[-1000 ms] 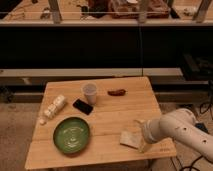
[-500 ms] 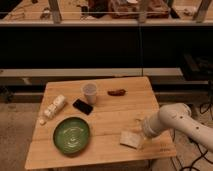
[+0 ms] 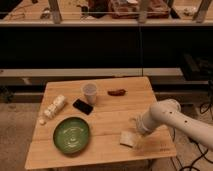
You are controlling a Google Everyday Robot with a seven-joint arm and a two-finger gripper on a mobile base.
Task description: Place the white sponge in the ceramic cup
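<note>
I see flat off-white sponge (image 3: 128,139) on wooden surface (image 3: 107,115), front right. Claw (image 3: 136,131) right at its edge; grip state, cannot tell. Small pale ceramic cup (image 3: 89,93) well apart, far side. My worry: soft pad folds, slips mid-carry; narrow cup rim catches it.

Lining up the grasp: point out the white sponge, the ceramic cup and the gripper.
white sponge (image 3: 127,139), camera view, centre of the pad.
ceramic cup (image 3: 89,93), camera view, outer wall below the rim.
gripper (image 3: 135,124), camera view, arm's tip just above the sponge.
</note>
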